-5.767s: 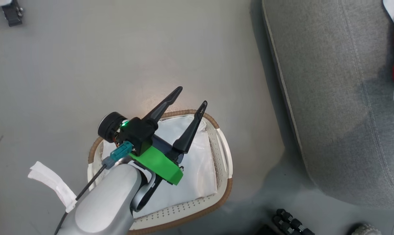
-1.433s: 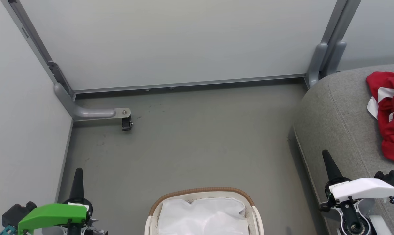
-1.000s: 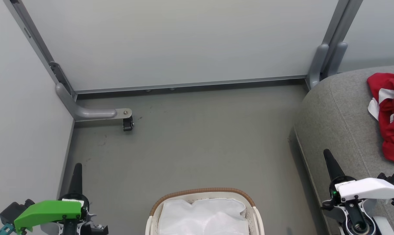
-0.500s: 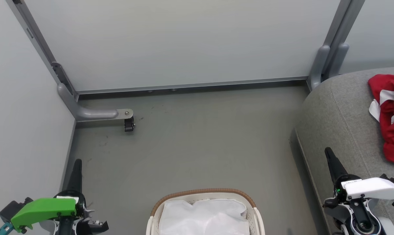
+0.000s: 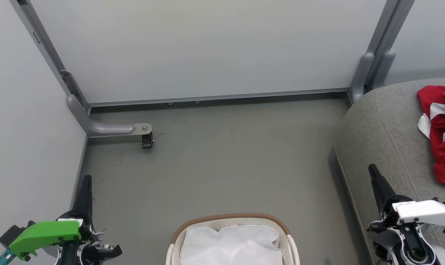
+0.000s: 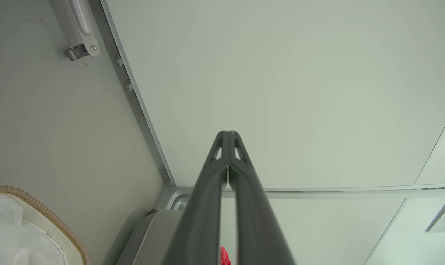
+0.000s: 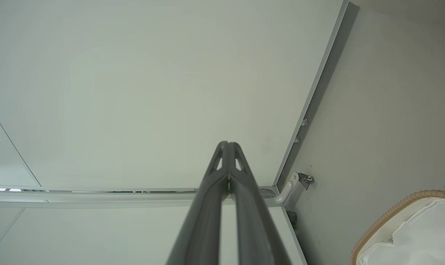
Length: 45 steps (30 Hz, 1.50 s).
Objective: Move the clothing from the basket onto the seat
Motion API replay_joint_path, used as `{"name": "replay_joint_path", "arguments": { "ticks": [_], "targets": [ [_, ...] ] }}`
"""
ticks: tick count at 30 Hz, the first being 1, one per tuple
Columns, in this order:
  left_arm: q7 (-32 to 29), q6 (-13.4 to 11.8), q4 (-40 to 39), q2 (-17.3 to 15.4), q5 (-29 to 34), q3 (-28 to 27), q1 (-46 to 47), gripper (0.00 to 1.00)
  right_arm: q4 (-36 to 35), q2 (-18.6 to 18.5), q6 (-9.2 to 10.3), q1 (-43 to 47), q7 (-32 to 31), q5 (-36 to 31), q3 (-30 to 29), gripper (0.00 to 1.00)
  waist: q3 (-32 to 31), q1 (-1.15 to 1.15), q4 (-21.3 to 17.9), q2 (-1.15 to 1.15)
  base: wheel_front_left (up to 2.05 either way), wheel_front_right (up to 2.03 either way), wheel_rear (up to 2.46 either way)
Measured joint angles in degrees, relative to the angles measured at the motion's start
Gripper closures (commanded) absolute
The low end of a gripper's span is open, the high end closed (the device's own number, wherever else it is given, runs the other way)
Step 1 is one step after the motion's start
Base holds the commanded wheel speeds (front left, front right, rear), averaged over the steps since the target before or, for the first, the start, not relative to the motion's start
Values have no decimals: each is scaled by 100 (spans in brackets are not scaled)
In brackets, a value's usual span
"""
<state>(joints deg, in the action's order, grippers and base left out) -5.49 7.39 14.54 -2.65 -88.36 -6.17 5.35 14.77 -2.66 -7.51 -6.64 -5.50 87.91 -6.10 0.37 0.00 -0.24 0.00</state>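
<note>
The clothing (image 5: 443, 147), red with white trim, lies in a heap on the grey seat (image 5: 384, 129) at the right edge of the head view. The basket (image 5: 228, 218), white with a tan woven rim, stands on the floor at the bottom centre, and its white liner (image 5: 233, 244) shows inside. My left gripper (image 5: 86, 181) points up at the lower left, left of the basket; its fingers (image 6: 228, 134) are shut with nothing between them. My right gripper (image 5: 373, 171) hangs over the seat's front edge, short of the clothing, and is shut and empty (image 7: 228, 144).
Pale wall panels (image 5: 207, 48) close the space ahead and to the left. A grey bracket with a small black caster (image 5: 147, 140) stands near the left corner. Grey floor (image 5: 226, 158) lies between the basket and the wall. Both wrist views show the basket's rim (image 6: 45, 217) (image 7: 388, 213).
The head view has crept slightly. Both grippers have closed and have drifted a little outward. The clothing and the basket have not moved.
</note>
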Motion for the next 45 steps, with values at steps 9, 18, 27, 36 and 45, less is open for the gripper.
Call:
{"name": "replay_joint_path", "arguments": {
  "ticks": [9,18,27,36,45],
  "targets": [
    [-97,0,-40,-1,-299,-26,32,100,-56,-3,0,10,-85,352,-32,100,-16,0,19,0,0,0,0],
    [-104,0,-53,-2,-397,-34,54,100,-69,-3,0,13,-105,439,-42,100,-20,0,24,0,0,0,0],
    [-104,0,-53,-2,-397,-34,55,100,-70,-3,0,13,-105,439,-42,100,-20,0,24,0,0,0,0],
    [-104,0,-53,-2,-397,-34,55,100,-70,-3,0,13,-105,439,-42,100,-19,0,24,0,0,0,0],
    [-104,0,-53,-2,-397,-34,55,100,-70,-3,0,13,-105,439,-42,100,-19,0,24,0,0,0,0]
  ]
}}
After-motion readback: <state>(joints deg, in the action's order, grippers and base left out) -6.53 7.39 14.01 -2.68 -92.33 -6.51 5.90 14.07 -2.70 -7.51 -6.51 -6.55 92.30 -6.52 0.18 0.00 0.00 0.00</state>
